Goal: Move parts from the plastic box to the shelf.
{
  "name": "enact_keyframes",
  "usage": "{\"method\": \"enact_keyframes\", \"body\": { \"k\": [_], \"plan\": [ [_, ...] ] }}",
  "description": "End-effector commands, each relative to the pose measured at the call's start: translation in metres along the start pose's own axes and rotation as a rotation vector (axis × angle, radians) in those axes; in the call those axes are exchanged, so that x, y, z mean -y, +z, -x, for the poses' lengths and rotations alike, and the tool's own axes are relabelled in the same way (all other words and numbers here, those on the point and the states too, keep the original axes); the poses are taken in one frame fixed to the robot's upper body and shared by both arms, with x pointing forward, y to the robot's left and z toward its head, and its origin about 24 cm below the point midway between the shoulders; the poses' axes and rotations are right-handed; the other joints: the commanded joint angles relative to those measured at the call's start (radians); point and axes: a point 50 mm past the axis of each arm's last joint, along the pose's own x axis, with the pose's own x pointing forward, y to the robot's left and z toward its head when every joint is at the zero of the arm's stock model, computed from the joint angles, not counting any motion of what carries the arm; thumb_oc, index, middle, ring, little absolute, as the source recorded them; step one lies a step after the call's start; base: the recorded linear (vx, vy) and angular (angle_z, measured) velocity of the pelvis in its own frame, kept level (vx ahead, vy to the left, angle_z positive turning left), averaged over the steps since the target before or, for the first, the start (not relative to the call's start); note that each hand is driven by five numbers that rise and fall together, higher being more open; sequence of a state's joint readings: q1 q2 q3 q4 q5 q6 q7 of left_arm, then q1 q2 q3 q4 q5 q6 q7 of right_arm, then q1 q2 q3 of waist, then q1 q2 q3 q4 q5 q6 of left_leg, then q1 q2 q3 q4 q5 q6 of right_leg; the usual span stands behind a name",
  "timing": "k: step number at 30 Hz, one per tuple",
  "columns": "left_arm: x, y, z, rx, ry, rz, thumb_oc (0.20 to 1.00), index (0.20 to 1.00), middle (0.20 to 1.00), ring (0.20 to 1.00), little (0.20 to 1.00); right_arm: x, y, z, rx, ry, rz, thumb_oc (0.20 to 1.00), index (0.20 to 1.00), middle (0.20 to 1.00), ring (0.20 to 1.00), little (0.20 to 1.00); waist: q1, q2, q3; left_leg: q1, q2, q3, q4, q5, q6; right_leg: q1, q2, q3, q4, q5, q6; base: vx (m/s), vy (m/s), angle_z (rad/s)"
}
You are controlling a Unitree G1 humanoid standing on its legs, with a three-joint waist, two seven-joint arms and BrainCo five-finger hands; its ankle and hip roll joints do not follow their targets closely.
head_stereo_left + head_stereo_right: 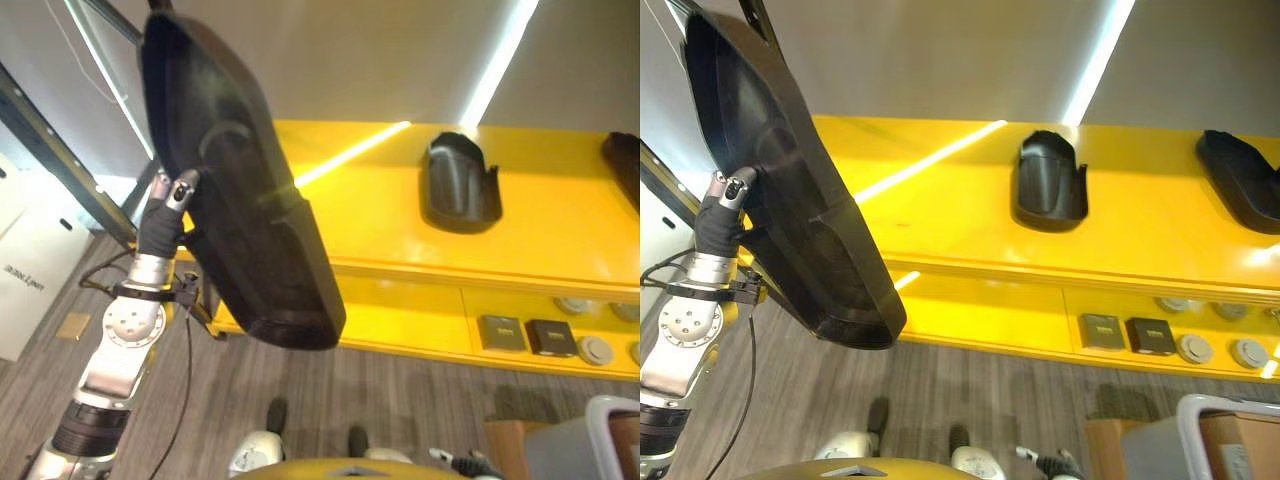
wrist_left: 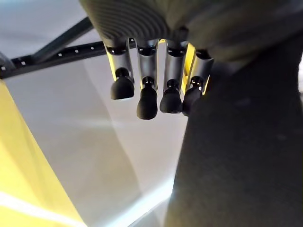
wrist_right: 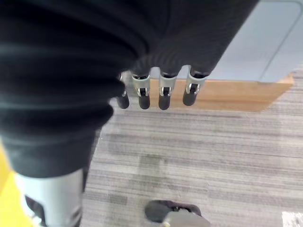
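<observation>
Black part (image 1: 240,190), left hand (image 1: 168,205) gripping, yellow shelf (image 1: 540,235)

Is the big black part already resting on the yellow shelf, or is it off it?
Off it. The black part is raised and tilted in the left hand, in front of the yellow shelf.

So the left hand (image 1: 172,200) is up at the left, pressed against the back of a big black curved part (image 1: 235,180) that hangs tilted in front of the yellow shelf (image 1: 380,225), though you can't really see how the fingers sit on it. On the shelf's top level there's a smaller black part (image 1: 460,185) lying flat, and another dark one (image 1: 625,165) is cut off at the right edge. Lower level has two small dark square boxes (image 1: 525,333) side by side plus a few round grey discs (image 1: 597,350) next to them, and a grey plastic box (image 1: 590,440) pokes in at the bottom right over the striped grey floor (image 1: 400,400).
</observation>
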State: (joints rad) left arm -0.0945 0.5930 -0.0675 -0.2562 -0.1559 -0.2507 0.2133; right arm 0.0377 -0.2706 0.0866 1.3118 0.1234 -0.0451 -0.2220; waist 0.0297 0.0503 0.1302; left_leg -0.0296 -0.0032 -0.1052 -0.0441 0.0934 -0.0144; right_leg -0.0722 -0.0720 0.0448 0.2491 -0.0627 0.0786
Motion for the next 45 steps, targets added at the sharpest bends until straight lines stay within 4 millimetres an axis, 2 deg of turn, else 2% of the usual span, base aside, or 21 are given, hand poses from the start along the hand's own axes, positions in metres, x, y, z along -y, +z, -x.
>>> {"method": "enact_keyframes", "body": {
  "k": [1, 2, 3, 4, 5, 8, 12, 14, 16, 18, 19, 20, 21, 22, 24, 30, 36, 45],
  "plan": [
    [-0.026, 0.030, -0.012, 0.169, 0.087, -0.119, 0.200, 0.200, 0.200, 0.200, 0.200, -0.031, 0.018, 0.004, 0.054, 0.071, 0.057, 1.000, 1.000, 1.000, 1.000, 1.000, -0.031, -0.041, -0.003, -0.036, 0.023, -0.004, -0.031, -0.027, -0.007, -0.005, -0.055, 0.027, 0.026, 0.078, 0.067, 0.02, 0.165, -0.46],
    [-0.031, 0.030, -0.012, 0.170, 0.100, -0.137, 0.200, 0.200, 0.200, 0.200, 0.200, -0.036, 0.023, 0.005, 0.076, 0.082, 0.049, 1.000, 1.000, 1.000, 1.000, 1.000, -0.038, -0.041, 0.002, -0.035, 0.022, 0.001, -0.037, -0.024, -0.010, -0.031, -0.020, 0.021, -0.015, 0.057, 0.060, 0.04, 0.105, -0.41],
    [-0.031, 0.030, -0.012, 0.170, 0.101, -0.138, 0.200, 0.200, 0.200, 0.200, 0.200, -0.036, 0.024, 0.005, 0.076, 0.083, 0.050, 1.000, 1.000, 1.000, 1.000, 1.000, -0.039, -0.041, 0.001, -0.036, 0.025, 0.001, -0.037, -0.027, -0.011, -0.030, -0.017, 0.021, -0.017, 0.056, 0.058, 0.05, 0.061, -0.45],
    [-0.035, 0.031, -0.013, 0.174, 0.112, -0.140, 0.200, 0.200, 0.200, 0.200, 0.200, -0.038, 0.023, 0.006, 0.079, 0.091, 0.051, 1.000, 1.000, 1.000, 1.000, 1.000, -0.042, -0.045, 0.001, -0.039, 0.023, 0.005, -0.042, -0.027, -0.013, -0.041, 0.008, 0.020, -0.055, 0.052, 0.053, 0.10, 0.020, -0.62],
    [-0.041, 0.033, -0.016, 0.184, 0.123, -0.157, 0.200, 0.200, 0.200, 0.200, 0.200, -0.040, 0.020, 0.006, 0.069, 0.102, 0.080, 1.000, 1.000, 1.000, 1.000, 1.000, -0.047, -0.051, 0.007, -0.045, 0.018, 0.013, -0.043, -0.030, -0.018, -0.058, 0.016, 0.017, -0.174, 0.068, 0.051, 0.14, 0.026, -0.61],
    [-0.051, 0.027, -0.017, 0.151, 0.155, -0.165, 0.200, 0.200, 0.200, 0.200, 0.200, -0.041, 0.010, 0.007, 0.041, 0.117, 0.114, 1.000, 1.000, 1.000, 1.000, 1.000, -0.047, -0.066, 0.000, -0.048, 0.015, 0.020, -0.043, -0.036, -0.021, -0.012, 0.020, 0.043, -0.248, 0.079, 0.040, 0.10, -0.038, -0.14],
    [-0.059, 0.016, -0.020, 0.084, 0.149, -0.153, 0.200, 0.200, 0.200, 0.200, 0.200, -0.028, 0.006, 0.005, 0.029, 0.094, 0.095, 1.000, 1.000, 1.000, 1.000, 1.000, -0.060, -0.065, -0.008, -0.051, 0.019, 0.019, -0.043, -0.043, -0.028, 0.018, 0.021, 0.040, -0.312, 0.096, 0.033, 0.10, -0.057, 0.11],
    [-0.062, 0.009, -0.028, 0.048, 0.134, -0.176, 0.200, 0.200, 0.200, 0.200, 0.200, -0.018, 0.003, 0.003, 0.012, 0.066, 0.051, 1.000, 1.000, 1.000, 1.000, 1.000, -0.072, -0.060, -0.007, -0.055, 0.022, 0.021, -0.043, -0.043, -0.031, 0.025, 0.022, 0.039, -0.332, 0.101, 0.035, 0.09, -0.047, 0.05],
    [-0.069, 0.002, -0.033, 0.010, 0.136, -0.177, 0.200, 0.200, 0.200, 0.200, 0.200, -0.015, 0.005, 0.002, 0.016, 0.067, 0.046, 1.000, 1.000, 1.000, 1.000, 1.000, -0.085, -0.056, -0.005, -0.061, 0.025, 0.026, -0.043, -0.041, -0.035, 0.023, 0.023, 0.043, -0.336, 0.102, 0.037, 0.05, -0.033, -0.01],
    [-0.075, -0.002, -0.048, -0.012, 0.127, -0.190, 0.200, 0.200, 0.200, 0.200, 0.200, -0.013, 0.007, 0.001, 0.022, 0.073, 0.067, 1.000, 1.000, 1.000, 1.000, 1.000, -0.095, -0.051, 0.001, -0.075, 0.028, 0.031, -0.043, -0.037, -0.037, 0.009, 0.024, 0.052, -0.336, 0.107, 0.039, 0.01, -0.028, -0.07],
    [-0.082, -0.005, -0.063, -0.037, 0.134, -0.220, 0.200, 0.200, 0.200, 0.200, 0.200, -0.012, 0.009, 0.001, 0.029, 0.078, 0.079, 1.000, 1.000, 1.000, 1.000, 1.000, -0.106, -0.047, 0.009, -0.089, 0.031, 0.038, -0.043, -0.032, -0.039, -0.007, 0.024, 0.056, -0.336, 0.112, 0.042, -0.03, -0.030, -0.09],
    [-0.088, -0.004, -0.074, -0.043, 0.125, -0.276, 0.200, 0.200, 0.200, 0.200, 0.200, -0.012, 0.010, 0.000, 0.033, 0.077, 0.079, 1.000, 1.000, 1.000, 1.000, 1.000, -0.112, -0.047, 0.017, -0.100, 0.032, 0.041, -0.043, -0.029, -0.040, -0.020, 0.026, 0.063, -0.336, 0.117, 0.045, -0.02, -0.028, -0.11],
    [-0.088, -0.004, -0.074, -0.043, 0.125, -0.276, 0.200, 0.200, 0.200, 0.200, 0.200, -0.012, 0.010, 0.000, 0.033, 0.077, 0.079, 1.000, 1.000, 1.000, 1.000, 1.000, -0.112, -0.047, 0.017, -0.100, 0.032, 0.041, -0.043, -0.029, -0.040, -0.020, 0.026, 0.063, -0.336, 0.117, 0.045, -0.06, -0.026, -0.03],
    [-0.093, 0.000, -0.091, -0.049, 0.123, -0.322, 0.200, 0.200, 0.200, 0.200, 0.200, -0.011, 0.017, 0.000, 0.054, 0.078, 0.082, 1.000, 1.000, 1.000, 1.000, 1.000, -0.127, -0.043, 0.031, -0.125, 0.034, 0.046, -0.043, -0.021, -0.042, -0.047, 0.027, 0.069, -0.336, 0.128, 0.047, -0.07, -0.025, -0.07],
    [-0.098, 0.012, -0.114, -0.030, 0.098, -0.400, 0.200, 0.200, 0.200, 0.200, 0.200, -0.013, 0.024, -0.001, 0.068, 0.090, 0.086, 1.000, 1.000, 1.000, 1.000, 1.000, -0.132, -0.040, 0.047, -0.156, 0.037, 0.049, -0.043, -0.009, -0.044, -0.081, 0.029, 0.074, -0.336, 0.138, 0.050, -0.08, -0.031, -0.24],
    [-0.107, 0.012, -0.147, -0.117, 0.085, -0.435, 0.200, 0.200, 0.200, 0.200, 0.200, -0.019, 0.036, 0.000, 0.097, 0.123, 0.095, 1.000, 1.000, 1.000, 1.000, 1.000, -0.154, -0.029, 0.078, -0.195, 0.043, 0.059, -0.043, 0.008, -0.047, -0.133, 0.035, 0.095, -0.336, 0.157, 0.057, 0.00, -0.019, -0.14],
    [-0.112, 0.010, -0.163, -0.183, 0.096, -0.453, 0.200, 0.200, 0.200, 0.200, 0.200, -0.017, 0.042, -0.002, 0.098, 0.111, 0.071, 1.000, 1.000, 1.000, 1.000, 1.000, -0.164, -0.022, 0.111, -0.222, 0.047, 0.065, -0.043, 0.018, -0.050, -0.167, 0.038, 0.114, -0.336, 0.168, 0.058, -0.01, -0.011, -0.14],
    [-0.123, 0.006, -0.164, -0.250, 0.097, -0.556, 0.200, 0.200, 0.200, 0.200, 0.200, -0.013, 0.050, -0.002, 0.114, 0.102, 0.053, 1.000, 1.000, 1.000, 1.000, 1.000, -0.162, -0.015, 0.137, -0.240, 0.047, 0.058, -0.043, 0.027, -0.053, -0.185, 0.039, 0.117, -0.336, 0.172, 0.056, 0.00, -0.008, 0.00]
  ]
}}
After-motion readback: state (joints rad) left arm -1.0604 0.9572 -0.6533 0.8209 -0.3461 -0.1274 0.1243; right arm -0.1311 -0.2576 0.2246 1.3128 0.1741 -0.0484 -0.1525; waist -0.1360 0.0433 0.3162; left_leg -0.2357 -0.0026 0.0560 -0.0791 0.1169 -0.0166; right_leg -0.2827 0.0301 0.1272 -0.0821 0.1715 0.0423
